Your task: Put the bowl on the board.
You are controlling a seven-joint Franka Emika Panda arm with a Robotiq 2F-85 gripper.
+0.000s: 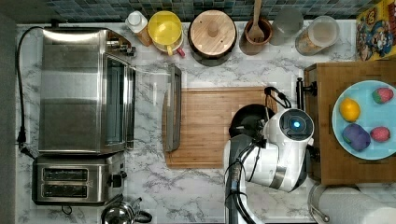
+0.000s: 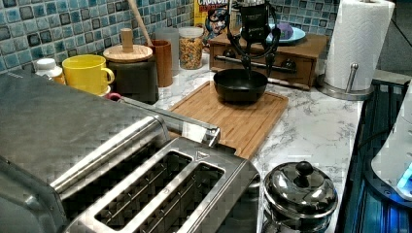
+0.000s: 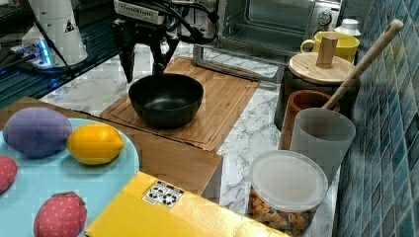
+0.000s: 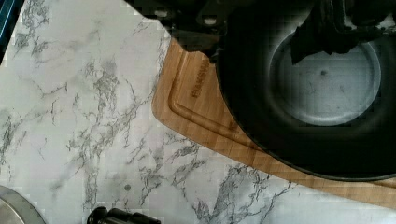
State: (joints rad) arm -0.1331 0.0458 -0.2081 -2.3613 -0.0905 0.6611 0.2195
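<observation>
Open-fingered, the end effector [image 3: 143,66] straddles the near rim of the black bowl [image 3: 165,98] with one finger outside and one inside, and whether the pads touch the rim cannot be told. Directly beneath it the bowl sits upright, mouth up, on the wooden board [image 3: 217,106], at the end closest to the arm; being round it has no long axis, while the board runs lengthwise away from the end effector toward the oven. Placement looks done, so the next move is likely a straight lift clear of the rim.
</observation>
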